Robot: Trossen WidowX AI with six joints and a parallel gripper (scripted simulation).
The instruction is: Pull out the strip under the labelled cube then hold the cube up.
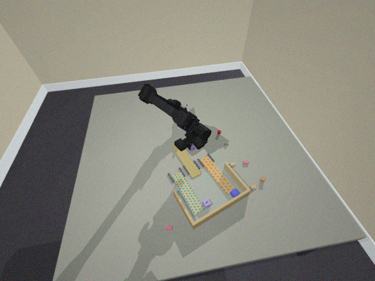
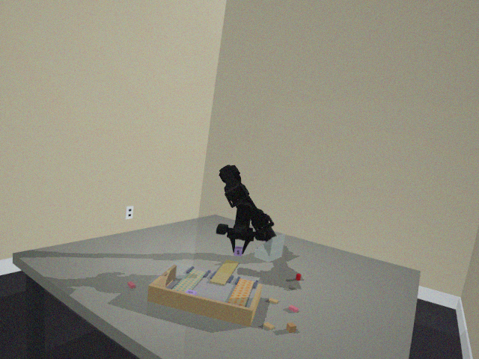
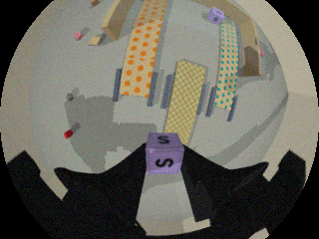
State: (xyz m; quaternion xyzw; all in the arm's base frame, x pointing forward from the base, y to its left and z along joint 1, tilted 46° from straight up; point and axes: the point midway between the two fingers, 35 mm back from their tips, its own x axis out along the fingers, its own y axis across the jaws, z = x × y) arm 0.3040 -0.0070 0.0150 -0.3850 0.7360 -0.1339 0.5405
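My gripper (image 1: 193, 147) (image 2: 238, 250) (image 3: 162, 146) is shut on a purple cube (image 2: 238, 252) (image 3: 163, 139) marked S and holds it above the table, clear of the strips. The yellow cross-hatched strip (image 1: 187, 163) (image 2: 224, 272) (image 3: 185, 95) lies flat, its inner end between dark rails and its outer part sticking out towards the arm. The teal-dotted strip (image 1: 187, 192) (image 2: 188, 281) (image 3: 227, 65) and the orange-dotted strip (image 1: 216, 174) (image 2: 242, 292) (image 3: 142, 55) lie to either side. A second labelled purple cube (image 1: 207, 202) (image 2: 191, 292) (image 3: 215, 15) is beside the teal-dotted strip's far end.
A wooden wall (image 1: 222, 209) (image 2: 200, 306) (image 3: 251, 52) encloses three sides of the strip area. A blue cube (image 1: 234, 192) is at the orange-dotted strip's far end. A red piece (image 1: 218, 132) (image 2: 298, 277) (image 3: 68, 134) and several small blocks lie outside the wall.
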